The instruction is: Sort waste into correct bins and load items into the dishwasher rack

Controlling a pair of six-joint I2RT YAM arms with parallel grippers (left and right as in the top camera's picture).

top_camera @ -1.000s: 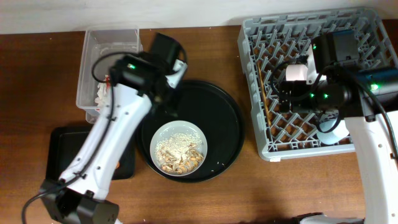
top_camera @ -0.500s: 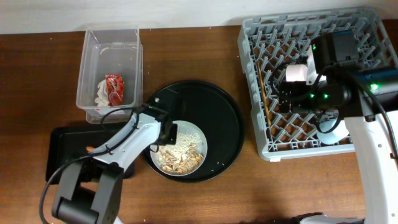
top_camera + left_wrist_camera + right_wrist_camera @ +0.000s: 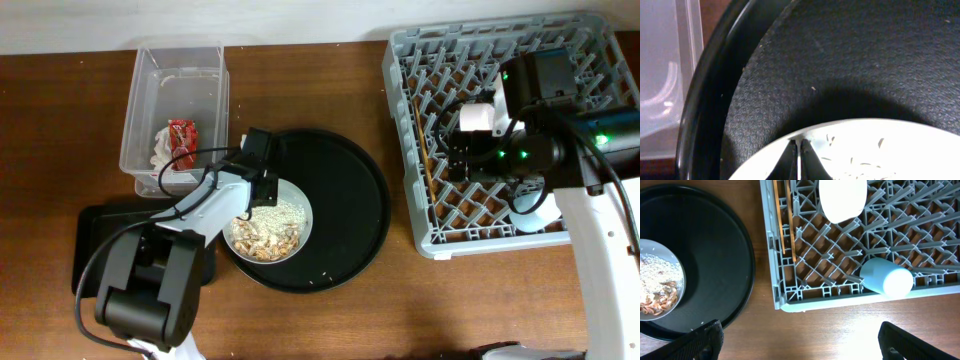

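tissue [image 3: 160,152] and red wrapper [image 3: 182,134] lie in the clear tub [image 3: 140,90], cup [image 3: 887,278] and chopsticks [image 3: 785,225] in the rack [image 3: 600,60], so what seems left is the dish [image 3: 297,207] of scraps [image 3: 262,236] on the round tray [image 3: 350,200], the left claw [image 3: 796,150] shut and empty at its rim, right claw [image 3: 802,337] wide and empty.

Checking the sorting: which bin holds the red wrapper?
The clear tub, farther back than the flat black tray; the wrapper lies inside it beside the white tissue.
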